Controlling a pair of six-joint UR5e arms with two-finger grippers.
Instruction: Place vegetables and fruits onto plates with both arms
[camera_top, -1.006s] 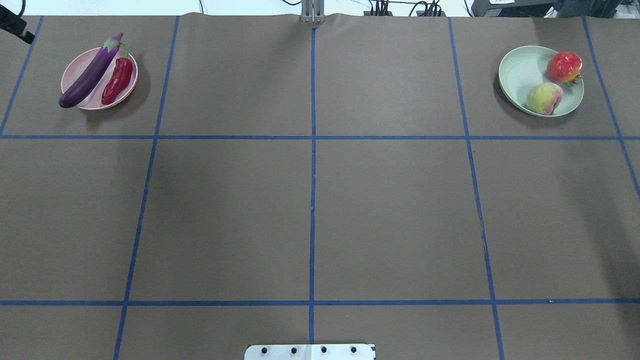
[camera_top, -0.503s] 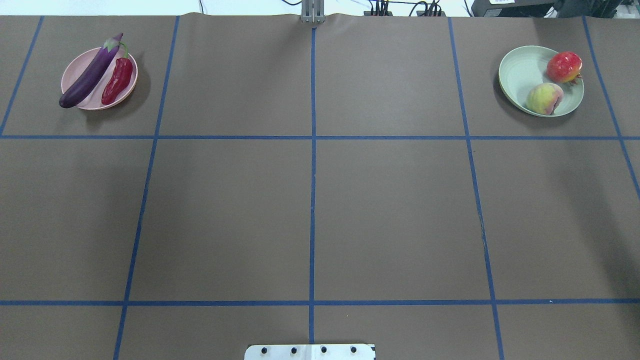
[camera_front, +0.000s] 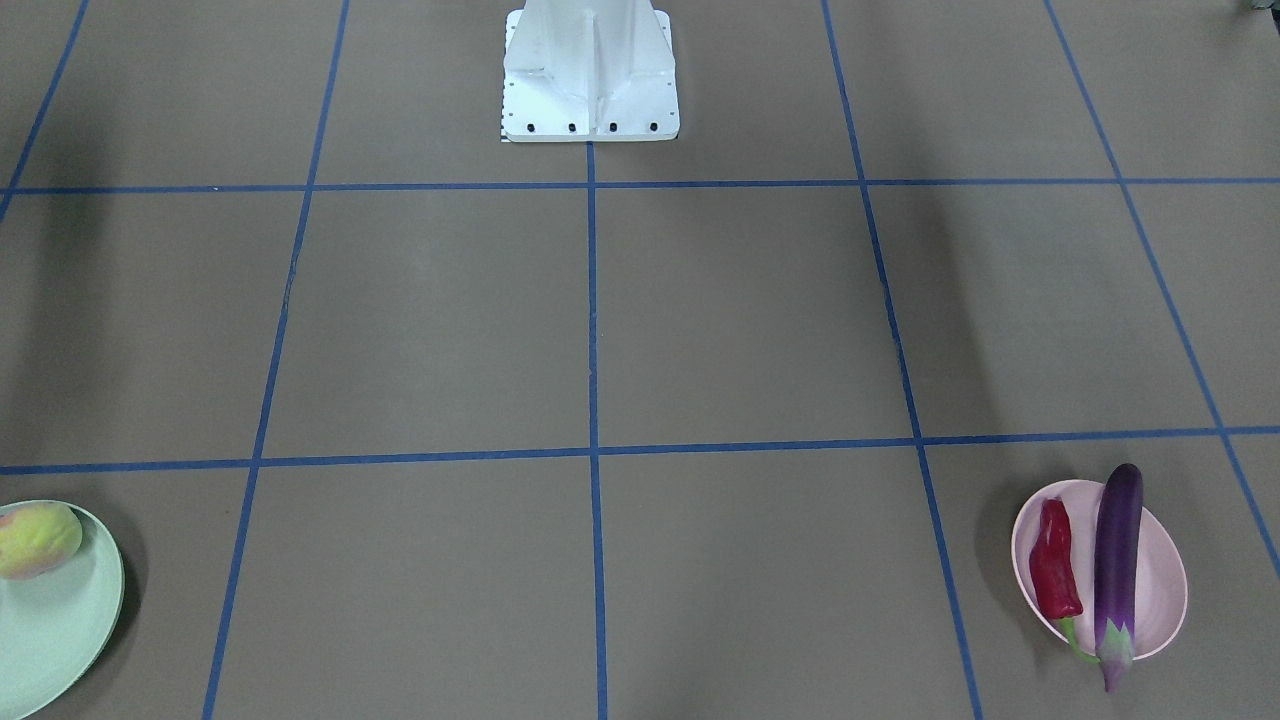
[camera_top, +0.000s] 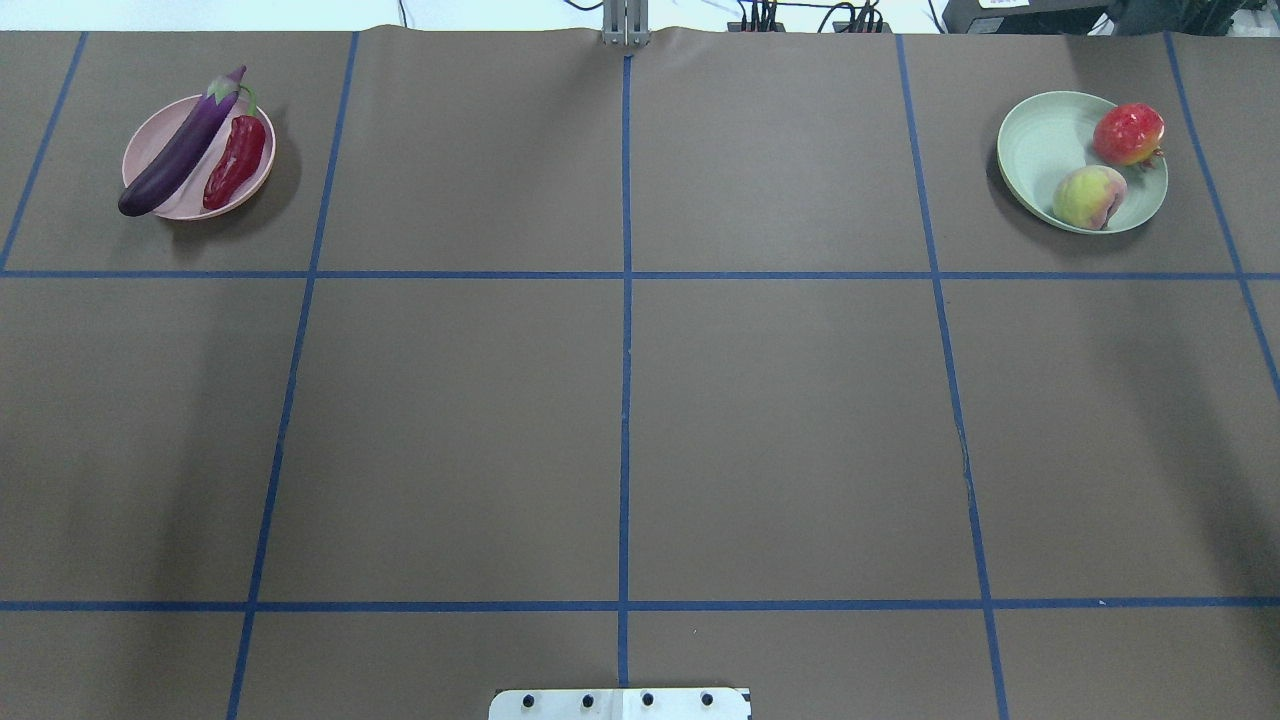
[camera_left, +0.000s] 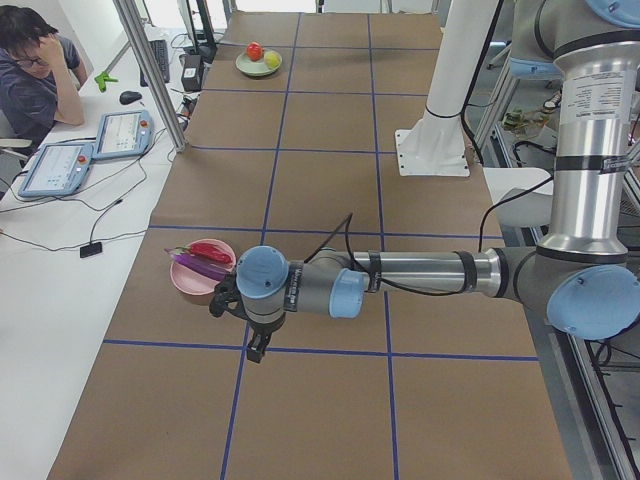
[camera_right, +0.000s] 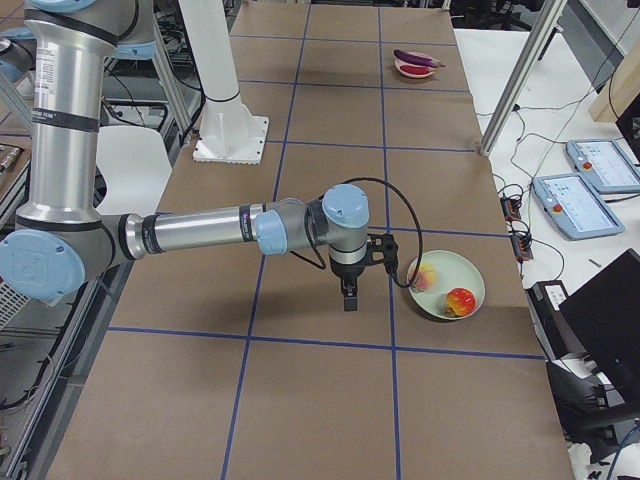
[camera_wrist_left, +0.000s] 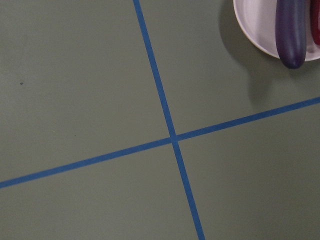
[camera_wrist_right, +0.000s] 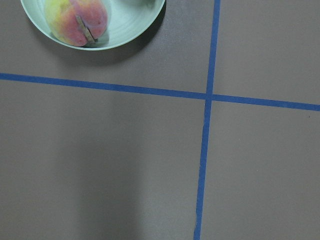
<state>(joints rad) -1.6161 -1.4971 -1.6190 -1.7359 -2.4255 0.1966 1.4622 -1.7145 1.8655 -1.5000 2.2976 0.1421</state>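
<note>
The purple eggplant (camera_top: 180, 148) and the red chili (camera_top: 235, 162) lie on the pink plate (camera_top: 150, 130) at the far left. The peach (camera_top: 1088, 197) and the red pomegranate (camera_top: 1128, 133) lie on the green plate (camera_top: 1040, 140) at the far right. My left gripper (camera_left: 257, 350) shows only in the exterior left view, hanging over the table just beside the pink plate (camera_left: 195, 285). My right gripper (camera_right: 349, 298) shows only in the exterior right view, beside the green plate (camera_right: 470, 275). I cannot tell whether either is open or shut. Neither holds anything visible.
Brown table cover with a blue tape grid (camera_top: 625, 275). The white robot base block (camera_front: 590, 70) stands at the near-middle edge. A seated person (camera_left: 35, 70) and tablets (camera_left: 122, 133) are on a side table beyond the far edge.
A dark part of the left arm at the overhead view's top-left corner has moved out of that view. Plates and produce have not moved.
</note>
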